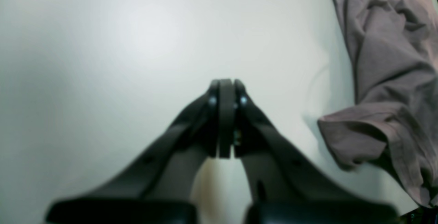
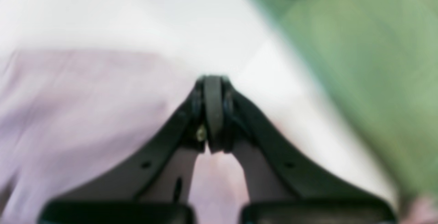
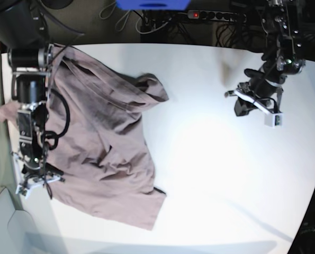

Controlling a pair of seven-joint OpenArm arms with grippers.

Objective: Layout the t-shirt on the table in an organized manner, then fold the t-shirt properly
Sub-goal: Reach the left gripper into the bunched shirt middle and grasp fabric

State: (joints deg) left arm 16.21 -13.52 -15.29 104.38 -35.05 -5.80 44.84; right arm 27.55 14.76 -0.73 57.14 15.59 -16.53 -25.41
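Note:
The mauve t-shirt (image 3: 101,148) lies crumpled and wrinkled on the left part of the white table (image 3: 215,174), with one fold bunched towards the middle. My right gripper (image 3: 38,180) hovers over the shirt's left edge near the table's rim. In the right wrist view the right gripper (image 2: 213,80) is shut, and the blurred t-shirt (image 2: 85,107) below shows no cloth between the tips. My left gripper (image 3: 239,108) hangs above bare table at the far right, well away from the shirt. Seen from the left wrist, the left gripper (image 1: 226,83) is shut and holds nothing, with the t-shirt (image 1: 386,63) off to its right.
A power strip and cables (image 3: 215,16) lie beyond the table's far edge, beside a blue object (image 3: 152,4). Green floor (image 2: 359,63) shows past the table's edge next to my right gripper. Bare white table (image 1: 137,46) spreads under my left gripper.

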